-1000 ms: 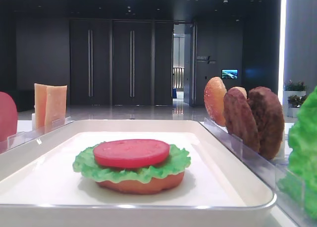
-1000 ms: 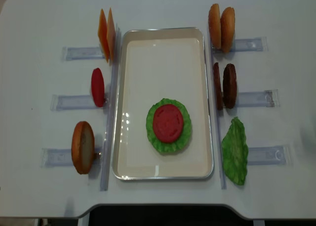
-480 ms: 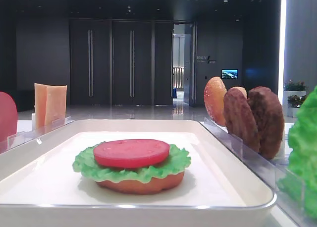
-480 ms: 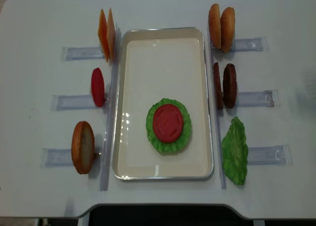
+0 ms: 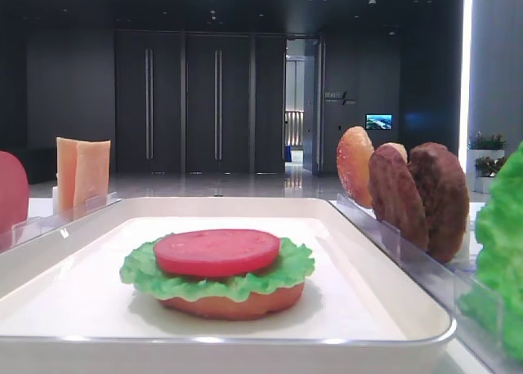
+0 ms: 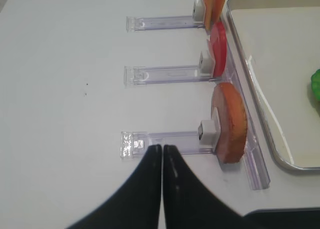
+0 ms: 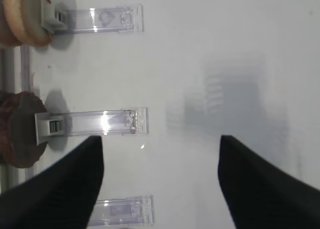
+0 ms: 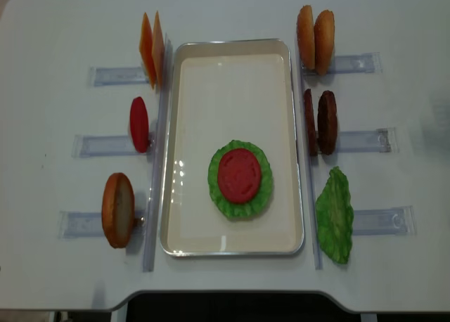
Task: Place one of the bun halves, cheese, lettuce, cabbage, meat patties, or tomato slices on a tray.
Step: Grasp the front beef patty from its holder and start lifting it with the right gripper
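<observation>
On the white tray [image 8: 232, 69] lies a stack: a tomato slice [image 8: 240, 174] on lettuce [image 8: 214, 192] over a bun half [image 5: 233, 304]. Neither gripper shows in the overhead view. My right gripper [image 7: 159, 139] is open and empty over bare table, right of the meat patties [image 7: 20, 134] and their rack. My left gripper [image 6: 161, 147] is shut with nothing in it, in front of the table, pointing toward the rack holding a bun half [image 6: 231, 121]. Standing in racks are the cheese [image 8: 152, 48], another tomato slice [image 8: 139, 124], three bun halves [image 8: 315, 37], patties [image 8: 320, 121] and lettuce [image 8: 334, 216].
Clear plastic racks [image 8: 365, 139] run outward from both long sides of the tray. The white table's front edge [image 8: 225, 294] is close below the tray. The low exterior view looks across the tray into a dark hall.
Nothing on the tray or in the racks has moved. Only a faint shadow near the table's right edge has shifted slightly.
</observation>
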